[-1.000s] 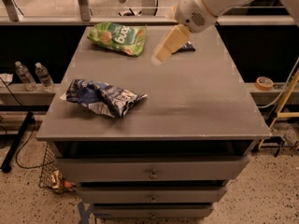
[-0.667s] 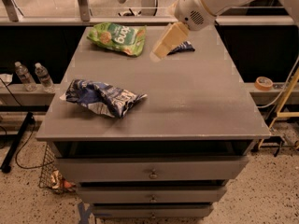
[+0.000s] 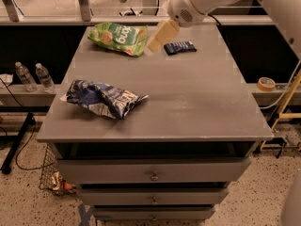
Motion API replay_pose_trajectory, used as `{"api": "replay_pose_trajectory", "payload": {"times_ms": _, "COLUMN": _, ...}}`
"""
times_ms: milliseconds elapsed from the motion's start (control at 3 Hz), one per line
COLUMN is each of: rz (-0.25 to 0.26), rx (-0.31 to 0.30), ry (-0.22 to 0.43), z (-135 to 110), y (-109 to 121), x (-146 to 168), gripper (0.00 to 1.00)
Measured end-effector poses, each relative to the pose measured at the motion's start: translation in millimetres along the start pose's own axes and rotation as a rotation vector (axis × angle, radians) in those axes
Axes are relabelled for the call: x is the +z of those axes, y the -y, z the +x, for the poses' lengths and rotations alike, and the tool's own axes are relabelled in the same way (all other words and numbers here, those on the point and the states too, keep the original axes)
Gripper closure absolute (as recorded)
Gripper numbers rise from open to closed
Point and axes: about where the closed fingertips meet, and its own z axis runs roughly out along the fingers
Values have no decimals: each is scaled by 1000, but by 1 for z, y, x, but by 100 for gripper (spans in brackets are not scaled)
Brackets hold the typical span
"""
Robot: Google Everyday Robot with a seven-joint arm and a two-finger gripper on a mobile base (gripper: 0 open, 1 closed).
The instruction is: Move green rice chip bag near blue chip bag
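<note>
One gripper [image 3: 153,44], mine, hovering just right of the green rice chip bag [image 3: 117,37]. Open or closed? Can't tell.

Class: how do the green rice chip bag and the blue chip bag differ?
The green rice chip bag is bright green and smooth; the blue chip bag is dark blue, crumpled, showing silver. The green rice chip bag lies far back, beside the hand; the blue chip bag front left. Both lie on the table.
</note>
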Motion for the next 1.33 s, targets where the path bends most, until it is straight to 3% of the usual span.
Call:
{"api": "replay_pose_trajectory", "payload": {"times_ms": 333, "rz": 85, "rx": 21, "ry": 3, "z": -14, "y": 54, "x": 36, "gripper": 0}}
{"api": "replay_pose_trajectory", "payload": {"times_ms": 667, "rz": 119, "rx": 43, "ry": -25, "z": -23, "y": 85, "x": 73, "gripper": 0}}
{"api": "replay_pose_trajectory", "payload": {"times_ms": 1333, "rz": 89, "rx": 89, "ry": -113, "z": -18, "y": 99, "x": 144, "gripper": 0}}
